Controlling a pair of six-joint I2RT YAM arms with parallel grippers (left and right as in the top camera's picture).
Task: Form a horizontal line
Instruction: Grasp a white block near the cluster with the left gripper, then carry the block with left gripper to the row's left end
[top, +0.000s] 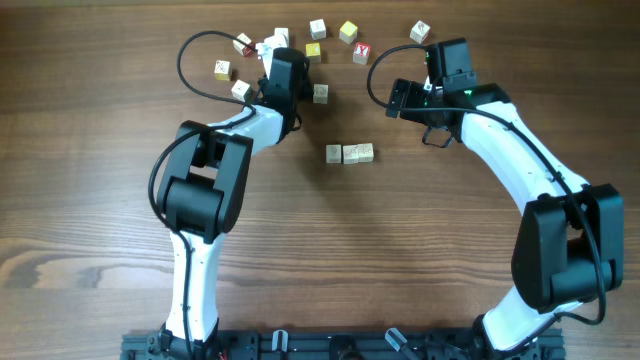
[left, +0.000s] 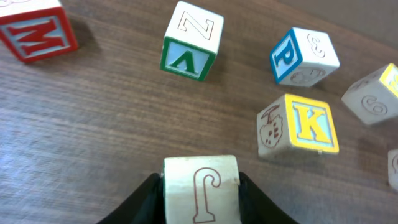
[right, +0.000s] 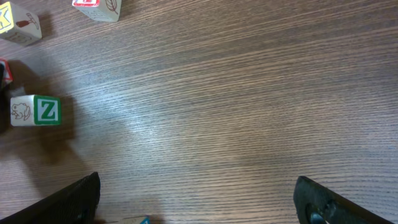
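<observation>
Three pale cubes are making up the row (top: 350, 153) at mid-table, its long axis running left to right across the table (top: 330, 260); the leftmost one seems to be sitting slightly apart from the other two, though the overhead view is too coarse to confirm. Left gripper (left: 201, 183) is working among the scattered cubes (top: 318, 28) at the far side, and its jaws are clamping the flanks of a cube marked J (left: 200, 174). From those jaws the row is lying toward the robot and off to its right, with one stray cube (top: 320, 93) sitting near that path. Right gripper (right: 199, 202) is hovering over bare wood, jaws spread wide with nothing between them; it is standing somewhat nearer the row, yet only the left is gripping a piece. Judgement: the coming move is calling for a carry to an open end of the row, cube faces squared to that axis.
</observation>
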